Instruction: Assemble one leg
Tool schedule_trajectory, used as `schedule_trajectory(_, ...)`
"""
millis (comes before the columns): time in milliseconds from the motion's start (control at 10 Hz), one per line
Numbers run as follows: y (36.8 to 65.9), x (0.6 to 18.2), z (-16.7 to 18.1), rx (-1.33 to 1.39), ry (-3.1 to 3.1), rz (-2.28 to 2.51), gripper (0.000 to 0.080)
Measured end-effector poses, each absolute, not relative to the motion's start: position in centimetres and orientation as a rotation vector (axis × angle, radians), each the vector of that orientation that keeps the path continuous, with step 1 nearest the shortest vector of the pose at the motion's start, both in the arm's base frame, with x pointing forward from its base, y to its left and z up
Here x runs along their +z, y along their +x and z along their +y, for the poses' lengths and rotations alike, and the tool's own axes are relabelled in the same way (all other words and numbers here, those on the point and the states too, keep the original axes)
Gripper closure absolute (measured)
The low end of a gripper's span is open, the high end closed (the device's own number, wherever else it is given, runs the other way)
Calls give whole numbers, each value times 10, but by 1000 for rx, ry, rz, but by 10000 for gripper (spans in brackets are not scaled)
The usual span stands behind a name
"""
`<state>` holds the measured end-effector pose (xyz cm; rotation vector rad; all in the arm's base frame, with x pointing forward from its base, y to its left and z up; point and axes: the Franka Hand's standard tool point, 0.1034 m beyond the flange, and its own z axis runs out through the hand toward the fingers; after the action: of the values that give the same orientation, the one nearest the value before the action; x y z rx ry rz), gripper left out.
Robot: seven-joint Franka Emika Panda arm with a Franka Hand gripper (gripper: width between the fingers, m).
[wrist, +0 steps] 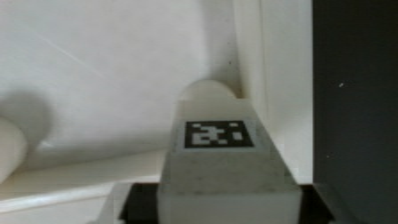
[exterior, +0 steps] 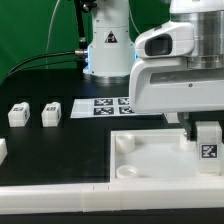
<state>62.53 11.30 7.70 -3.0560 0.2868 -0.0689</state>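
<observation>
The leg (exterior: pixel 208 148) is pinched tight in the gripper (exterior: pixel 206 135), standing up over the big white panel (exterior: pixel 150 158), likely ready for a corner hole.

The arm (exterior: pixel 175 70) is showing white, rounded plastic shells with light grey seams between the segments, and a dark oval recess is sitting in the cap at its wrist. Behind it, the base column (exterior: pixel 108 45) is glowing pale blue low down and carrying a small dark triangular mark. Black cables (exterior: pixel 45 50) are trailing away from it across the green backdrop. In the wrist view, dark gripper (wrist: pixel 214 200) parts are edging the frame.
</observation>
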Motion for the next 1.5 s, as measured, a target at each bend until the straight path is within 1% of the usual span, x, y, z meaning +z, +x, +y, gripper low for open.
schedule_trajectory(100,625,77,113,-69,-3056,287,509)
schedule_trajectory(200,625,77,113,-65,-3036,414,509)
schedule_trajectory(800,625,76,111,-11,-2642,1512,508)
schedule_trajectory(1000,624,76,112,6,-2461,1793,508)
schedule_trajectory(1200,623,75,114,15,-2295,2008,508)
schedule_trajectory(1500,623,75,114,25,-2236,2067,505)
